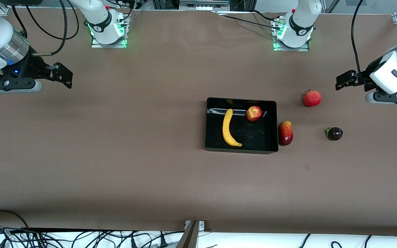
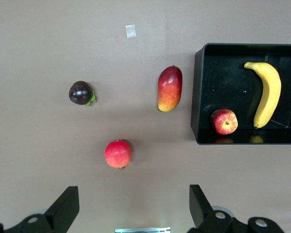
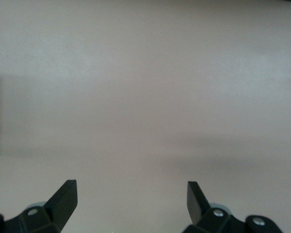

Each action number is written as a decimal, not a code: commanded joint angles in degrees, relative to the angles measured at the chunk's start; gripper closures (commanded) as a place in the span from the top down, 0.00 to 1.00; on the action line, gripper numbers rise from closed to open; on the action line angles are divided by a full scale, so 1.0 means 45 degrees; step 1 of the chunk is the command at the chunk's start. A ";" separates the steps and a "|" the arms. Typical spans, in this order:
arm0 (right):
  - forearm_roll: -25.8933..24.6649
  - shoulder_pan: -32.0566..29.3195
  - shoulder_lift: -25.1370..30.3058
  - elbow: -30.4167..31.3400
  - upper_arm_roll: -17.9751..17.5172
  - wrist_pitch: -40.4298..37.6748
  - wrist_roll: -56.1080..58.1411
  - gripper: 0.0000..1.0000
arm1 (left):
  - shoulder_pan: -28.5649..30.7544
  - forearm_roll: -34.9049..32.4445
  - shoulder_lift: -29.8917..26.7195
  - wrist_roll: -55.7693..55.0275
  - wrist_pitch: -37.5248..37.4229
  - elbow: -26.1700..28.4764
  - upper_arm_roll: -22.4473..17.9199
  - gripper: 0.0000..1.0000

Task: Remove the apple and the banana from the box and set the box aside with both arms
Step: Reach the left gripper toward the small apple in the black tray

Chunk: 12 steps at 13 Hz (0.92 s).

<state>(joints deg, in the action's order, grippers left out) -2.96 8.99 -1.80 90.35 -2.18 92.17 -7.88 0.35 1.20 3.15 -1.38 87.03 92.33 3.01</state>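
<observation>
One box holds one banana and one apple; both grippers (left, right) hang empty, fingers apart.

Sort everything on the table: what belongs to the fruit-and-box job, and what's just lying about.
Job:
banana, in the box
apple, in the box
box

Lying about:
mango, beside the box
pomegranate
dark purple fruit
</observation>
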 commanded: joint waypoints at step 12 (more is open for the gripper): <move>-0.0026 -0.0005 -0.0010 -0.0156 0.0035 -0.0169 0.0168 1.00 | -0.3296 0.0944 0.2870 -0.2907 0.1489 -0.0830 0.0132 1.00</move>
<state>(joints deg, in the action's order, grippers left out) -2.96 8.99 -1.80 90.35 -2.10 92.15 -7.88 -11.33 4.86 11.39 -9.10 89.30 91.08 3.81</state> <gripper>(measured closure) 0.000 0.000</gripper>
